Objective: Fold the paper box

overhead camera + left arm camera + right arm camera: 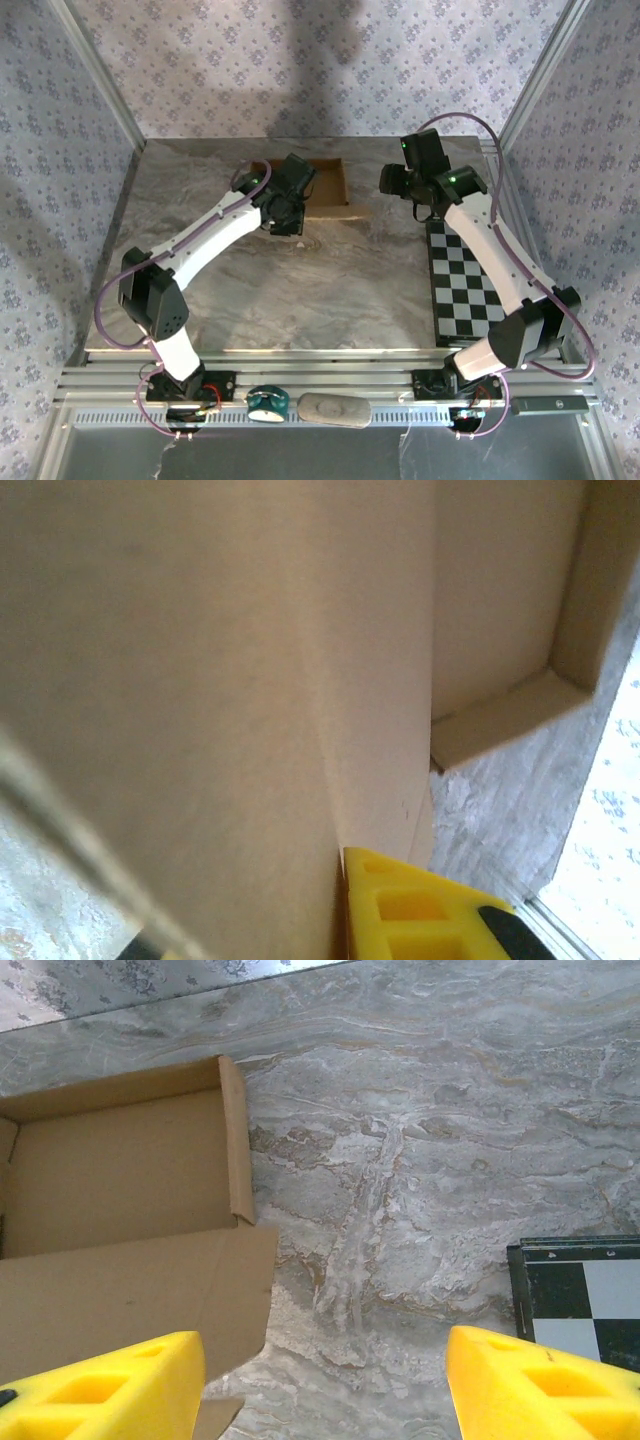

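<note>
1 paper box (330, 188), 2 arms (205, 240) (495, 245), 1 chkboard (465, 285)

One desk (300, 290). One paper box (325, 190), far middle. One checkered board (465, 285), right side. Two arms: left arm (200, 250), right arm (490, 240). Two pincers: left pincer (283, 212), right pincer (395, 182). On the near rail: one teal object (267, 402), one grey oval object (334, 408), one black bar (550, 404).
</note>
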